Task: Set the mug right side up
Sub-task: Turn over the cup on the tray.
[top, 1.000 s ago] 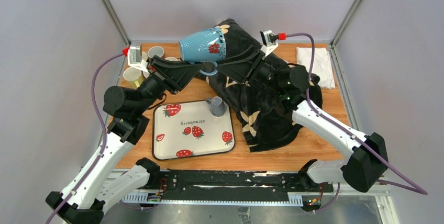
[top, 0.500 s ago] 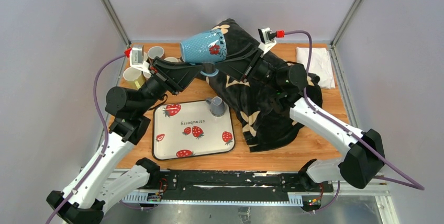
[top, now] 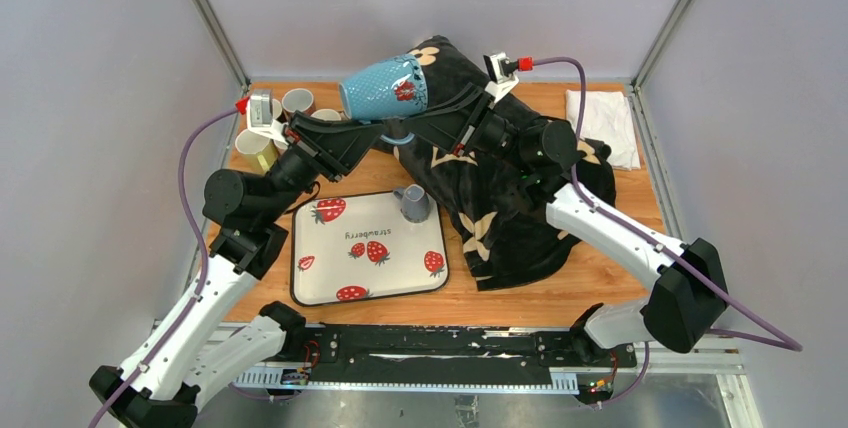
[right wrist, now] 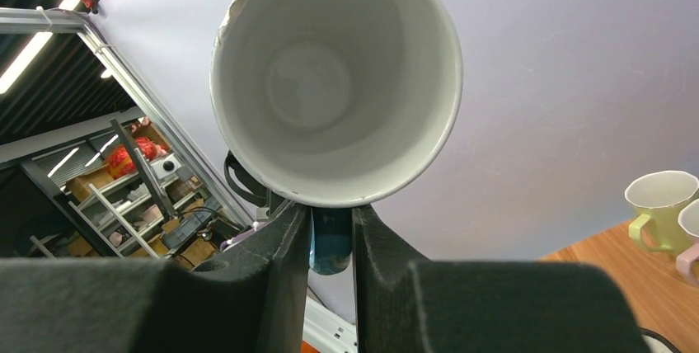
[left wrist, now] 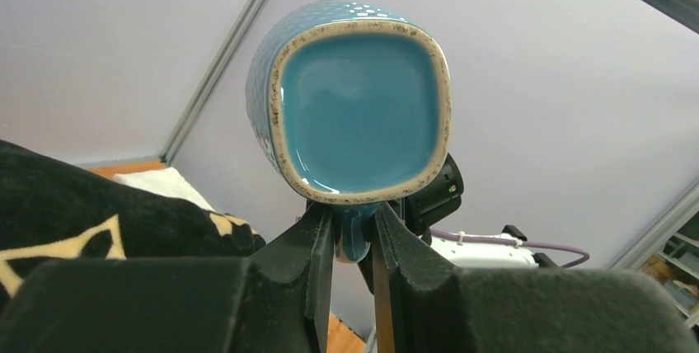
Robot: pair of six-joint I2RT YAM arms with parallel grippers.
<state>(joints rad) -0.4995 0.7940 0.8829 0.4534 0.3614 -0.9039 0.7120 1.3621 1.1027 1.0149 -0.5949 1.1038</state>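
Mug (top: pixel 385 88) is aloft at upper centre of the top view, on its side, mouth toward frame right. Left gripper (left wrist: pixel 354 217) is clamped on the handle (left wrist: pixel 354 242). Right gripper (right wrist: pixel 330 217) pinches the same handle from the mouth side. Likely a handover: verify the right grip is firm before the left releases, then roll the wrist slowly until the mouth faces up.

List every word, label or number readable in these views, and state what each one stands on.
"strawberry": printed on the white tray, among the strawberry pictures; it reads upside down in the top view.
The blue mug shows only a red motif in the top view, no lettering.
Both wrist views show no text.
Any markings on the arms are too small to read.
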